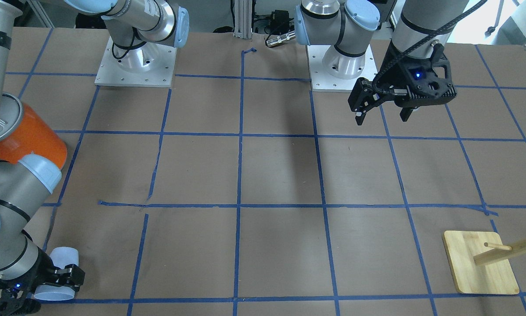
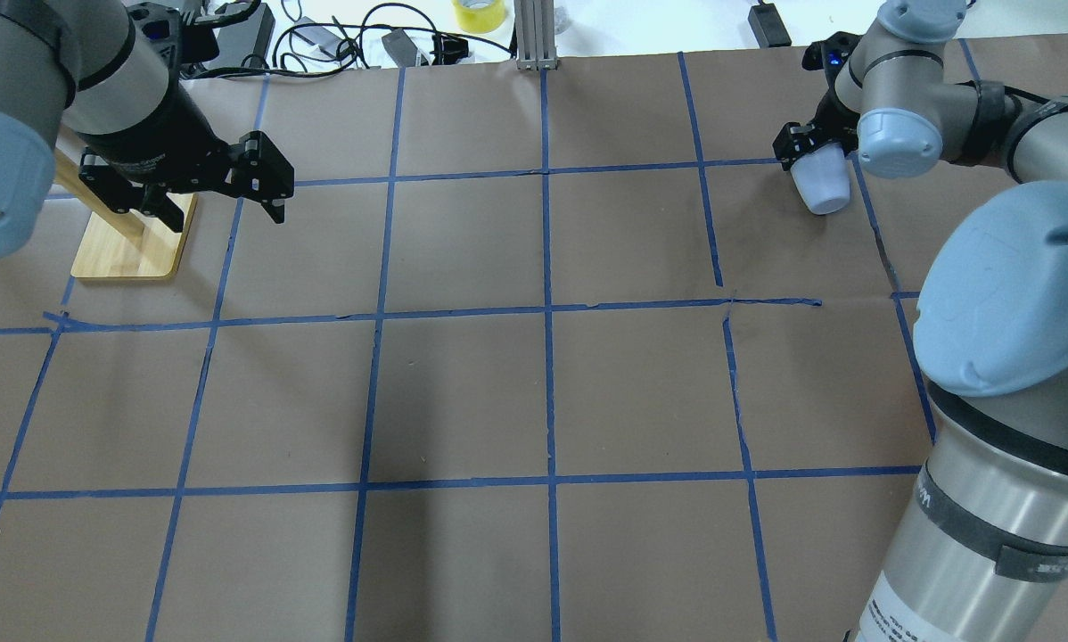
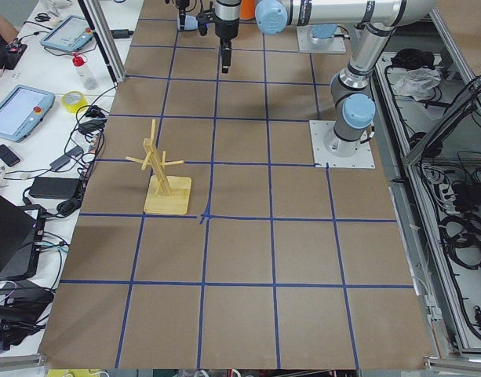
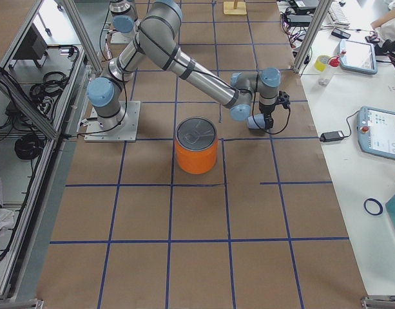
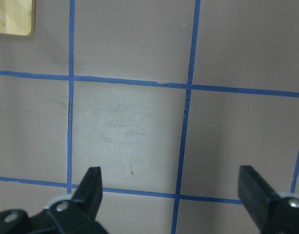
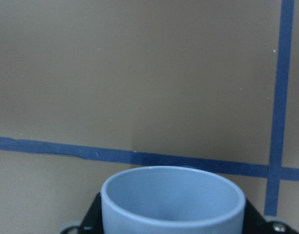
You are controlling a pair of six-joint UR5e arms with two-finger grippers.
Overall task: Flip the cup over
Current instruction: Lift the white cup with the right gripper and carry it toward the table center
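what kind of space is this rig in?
Probably a robotics lab cell: a brown-paper table gridded with blue tape, silver arms bolted to metal base plates, and tablet-like teach pendants on a white side bench.

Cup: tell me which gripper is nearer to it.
Right. The right gripper is shut on the cup; the left gripper hangs open, far across the table from it.

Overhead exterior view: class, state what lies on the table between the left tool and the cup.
Nothing: in the overhead view the stretch between the left tool and the cup is bare brown table paper crossed by blue tape lines.
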